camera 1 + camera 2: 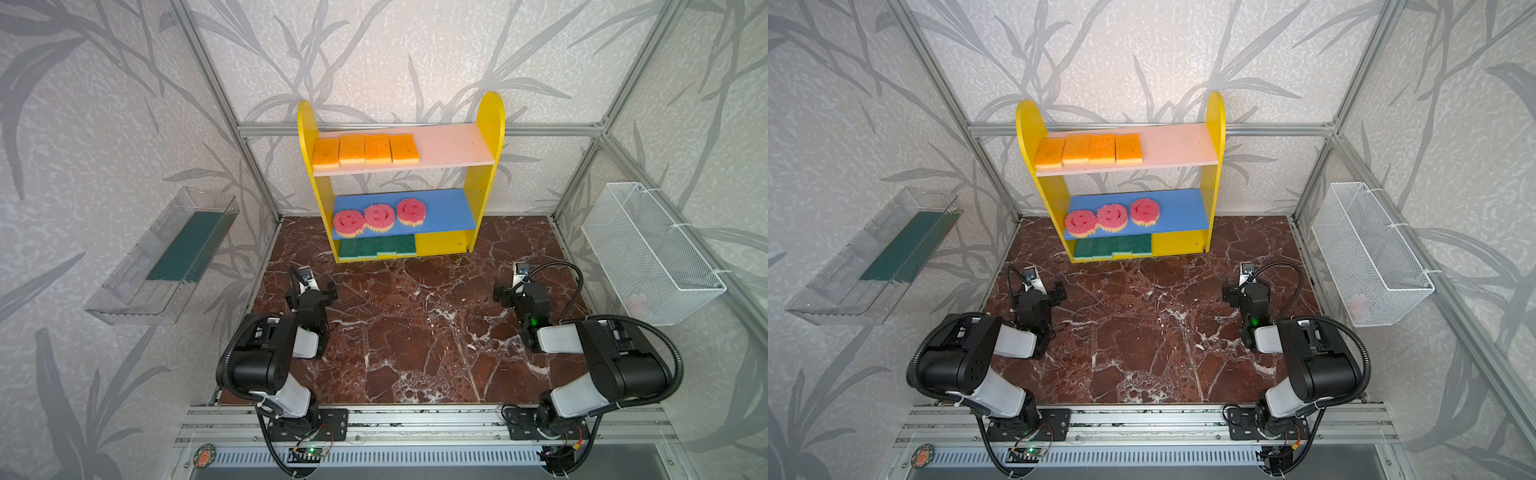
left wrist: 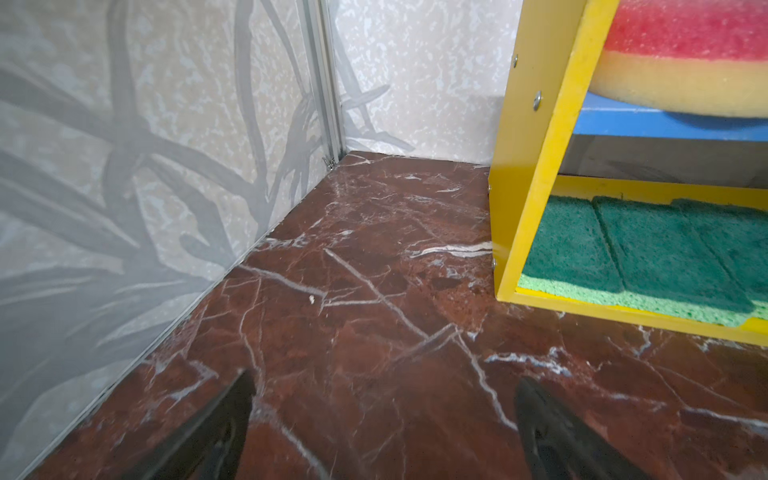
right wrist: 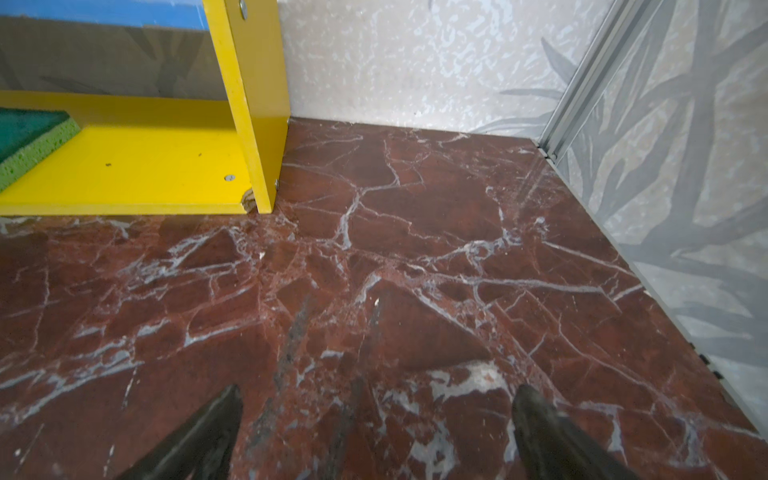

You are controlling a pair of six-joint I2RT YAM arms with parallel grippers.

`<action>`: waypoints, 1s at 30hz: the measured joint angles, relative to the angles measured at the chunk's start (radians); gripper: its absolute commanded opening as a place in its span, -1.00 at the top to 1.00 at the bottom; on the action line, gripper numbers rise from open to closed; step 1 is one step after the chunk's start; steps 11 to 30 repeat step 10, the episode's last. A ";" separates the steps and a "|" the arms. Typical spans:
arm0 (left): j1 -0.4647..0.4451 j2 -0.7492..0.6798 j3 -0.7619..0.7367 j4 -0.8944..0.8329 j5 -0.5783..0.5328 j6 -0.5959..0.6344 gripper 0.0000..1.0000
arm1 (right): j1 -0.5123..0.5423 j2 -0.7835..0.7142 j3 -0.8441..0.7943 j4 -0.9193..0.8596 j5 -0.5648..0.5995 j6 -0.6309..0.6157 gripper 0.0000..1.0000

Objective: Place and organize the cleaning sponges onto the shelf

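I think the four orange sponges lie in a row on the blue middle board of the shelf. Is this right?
Not quite: the four orange sponges lie in a row on the pink upper board of the shelf, as both top views show.

Yellow shelf (image 1: 491, 124) — red-brown, white-veined table (image 1: 415, 332)

I get only the near strips of the green-topped sponges (image 1: 376, 246); the blue board (image 1: 444, 205) covers their far parts. A pale pinkish blur (image 1: 638, 305) inside the right-hand wire basket (image 1: 623, 232) is unreadable to me through the mesh.
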 measured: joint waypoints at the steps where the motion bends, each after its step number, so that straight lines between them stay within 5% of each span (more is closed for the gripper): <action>1: 0.000 0.005 -0.016 0.004 -0.003 0.000 -0.98 | 0.000 0.000 -0.003 -0.001 0.000 0.000 -0.98; 9: 0.013 -0.005 0.149 -0.178 0.008 -0.004 -0.98 | 0.001 0.000 0.035 -0.047 -0.001 -0.001 -0.98; 30: 0.017 -0.006 0.151 -0.187 0.013 -0.005 -0.98 | 0.001 0.000 0.039 -0.050 -0.001 -0.001 -0.98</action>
